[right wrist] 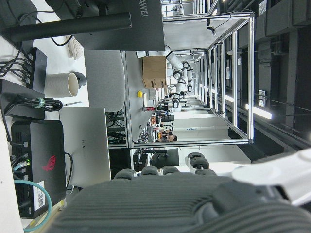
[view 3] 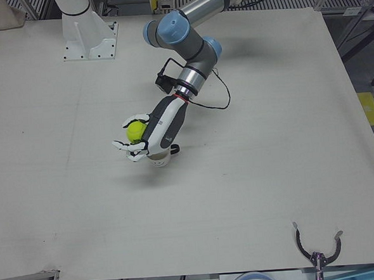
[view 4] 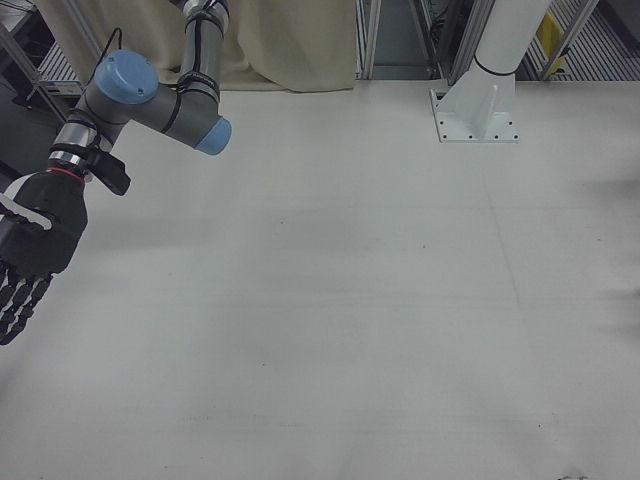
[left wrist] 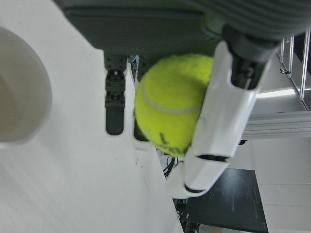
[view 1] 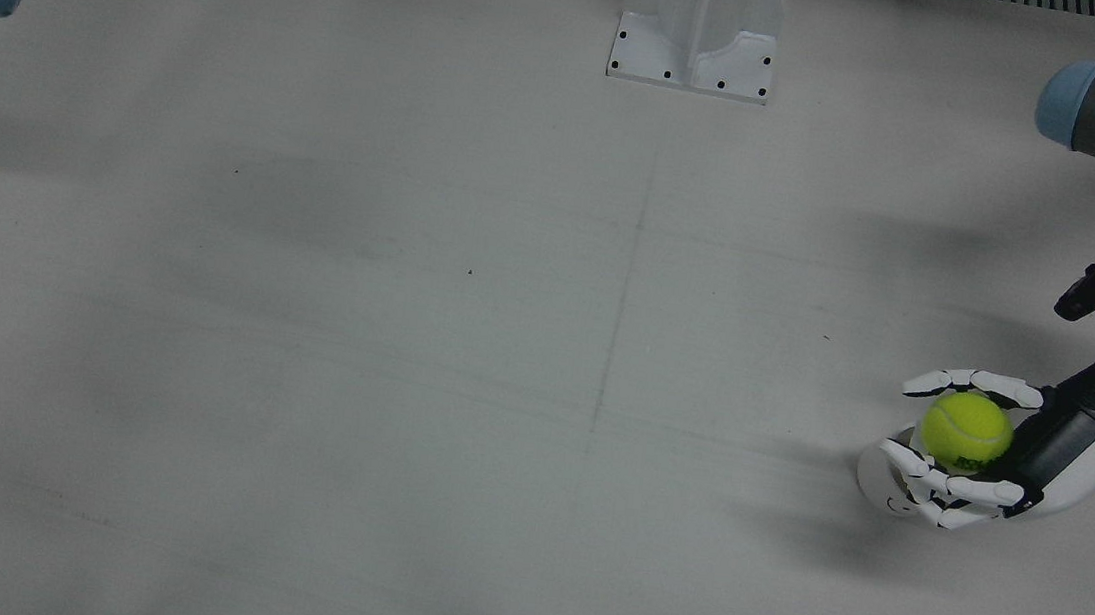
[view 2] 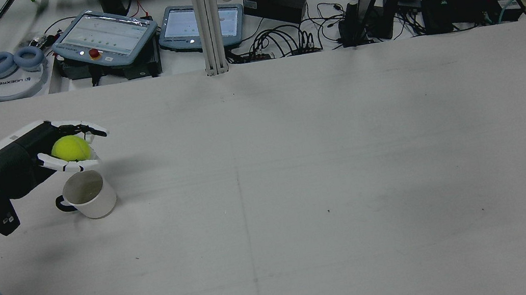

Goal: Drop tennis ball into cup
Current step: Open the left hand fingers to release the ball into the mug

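Note:
My left hand [view 2: 25, 157] is shut on the yellow-green tennis ball [view 2: 70, 148] and holds it in the air at the table's left side in the rear view. A white cup [view 2: 89, 194] with a dark handle stands upright on the table just below and slightly nearer than the ball. From the front view my left hand covers most of the cup [view 1: 878, 477]. The left hand view shows the ball [left wrist: 170, 104] between the fingers [left wrist: 221, 121], with the cup's rim [left wrist: 22, 92] off to the side. My right hand [view 4: 30, 250] hangs open at the table's right edge, holding nothing.
A white arm pedestal [view 1: 697, 31] stands at the table's robot side. Beyond the far table edge lie tablets [view 2: 106, 36], headphones [view 2: 14, 61] and cables. A grabber tool [view 3: 317, 249] lies near the operators' edge. The wide white table [view 2: 321, 160] stretches to the right.

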`<move>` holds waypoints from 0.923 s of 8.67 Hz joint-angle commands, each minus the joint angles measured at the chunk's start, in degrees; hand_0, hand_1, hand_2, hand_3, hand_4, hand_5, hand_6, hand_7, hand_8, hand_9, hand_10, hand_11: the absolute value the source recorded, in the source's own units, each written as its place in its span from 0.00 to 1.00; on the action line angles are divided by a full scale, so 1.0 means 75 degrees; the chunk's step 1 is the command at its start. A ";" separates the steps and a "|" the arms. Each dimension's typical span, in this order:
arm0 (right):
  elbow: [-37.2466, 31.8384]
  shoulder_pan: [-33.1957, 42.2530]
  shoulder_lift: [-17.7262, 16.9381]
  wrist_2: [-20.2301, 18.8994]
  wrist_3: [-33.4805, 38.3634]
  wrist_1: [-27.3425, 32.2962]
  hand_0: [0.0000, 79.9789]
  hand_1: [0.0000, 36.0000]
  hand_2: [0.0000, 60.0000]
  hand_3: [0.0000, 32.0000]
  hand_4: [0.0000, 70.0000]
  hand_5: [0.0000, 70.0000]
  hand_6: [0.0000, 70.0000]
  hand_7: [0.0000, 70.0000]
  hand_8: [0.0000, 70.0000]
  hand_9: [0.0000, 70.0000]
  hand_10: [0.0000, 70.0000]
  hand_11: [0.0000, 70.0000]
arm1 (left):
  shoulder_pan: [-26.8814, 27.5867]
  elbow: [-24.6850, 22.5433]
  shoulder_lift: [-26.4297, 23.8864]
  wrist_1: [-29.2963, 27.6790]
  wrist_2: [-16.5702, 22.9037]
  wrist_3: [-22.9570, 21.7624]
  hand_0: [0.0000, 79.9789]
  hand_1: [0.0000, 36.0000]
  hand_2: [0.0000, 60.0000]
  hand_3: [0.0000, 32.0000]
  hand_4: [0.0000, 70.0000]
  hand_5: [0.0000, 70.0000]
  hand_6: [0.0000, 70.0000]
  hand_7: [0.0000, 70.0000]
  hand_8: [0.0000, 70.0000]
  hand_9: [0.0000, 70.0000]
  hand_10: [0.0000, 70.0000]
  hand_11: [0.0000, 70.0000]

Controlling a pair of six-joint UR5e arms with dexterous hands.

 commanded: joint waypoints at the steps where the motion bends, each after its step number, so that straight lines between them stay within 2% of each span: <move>1: 0.0001 0.0000 0.0000 0.0000 0.0000 0.0000 0.00 0.00 0.00 0.00 0.00 0.00 0.00 0.00 0.00 0.00 0.00 0.00 | -0.0239 0.0016 0.0098 -0.0132 -0.0005 0.0005 1.00 1.00 1.00 0.00 0.76 0.28 0.35 0.96 0.88 1.00 0.42 0.63; 2: -0.0011 0.0000 0.0000 0.0000 0.0000 0.0000 0.00 0.00 0.00 0.00 0.00 0.00 0.00 0.00 0.00 0.00 0.00 0.00 | -0.0252 -0.0030 0.0226 -0.0179 -0.0005 -0.0007 1.00 1.00 1.00 0.00 0.76 0.28 0.35 0.95 0.87 1.00 0.42 0.63; 3: -0.0011 0.0000 0.0000 0.0000 0.0000 0.0000 0.00 0.00 0.00 0.00 0.00 0.00 0.00 0.00 0.00 0.00 0.00 0.00 | -0.0228 -0.0054 0.0239 -0.0168 -0.0005 -0.0007 1.00 1.00 1.00 0.00 0.71 0.27 0.32 0.85 0.76 1.00 0.41 0.63; 4: -0.0011 0.0000 0.0000 0.0000 0.0000 0.0000 0.00 0.00 0.00 0.00 0.00 0.00 0.00 0.00 0.00 0.00 0.00 0.00 | -0.0182 -0.0007 0.0239 -0.0226 -0.0005 -0.0018 1.00 1.00 1.00 0.00 0.47 0.23 0.17 0.35 0.35 0.48 0.24 0.40; 5: -0.0011 0.0000 0.0000 0.0000 0.0000 0.0000 0.00 0.00 0.00 0.00 0.00 0.00 0.00 0.00 0.00 0.00 0.00 0.00 | -0.0181 -0.0030 0.0227 -0.0192 -0.0005 -0.0018 1.00 1.00 1.00 0.00 0.30 0.21 0.09 0.03 0.13 0.16 0.13 0.24; 7: -0.0011 0.0000 -0.0011 0.0000 0.0000 0.0000 0.00 0.00 0.00 0.00 0.00 0.00 0.00 0.00 0.00 0.00 0.00 0.00 | -0.0181 -0.0054 0.0227 -0.0215 0.0007 -0.0019 1.00 1.00 1.00 0.00 0.16 0.21 0.06 0.00 0.04 0.06 0.07 0.17; 8: -0.0011 0.0000 -0.0011 0.0000 0.0000 0.0000 0.00 0.00 0.00 0.00 0.00 0.00 0.00 0.00 0.00 0.00 0.00 0.00 | -0.0205 -0.0042 0.0239 -0.0249 0.0007 -0.0018 1.00 1.00 1.00 0.00 0.15 0.20 0.05 0.00 0.02 0.04 0.06 0.16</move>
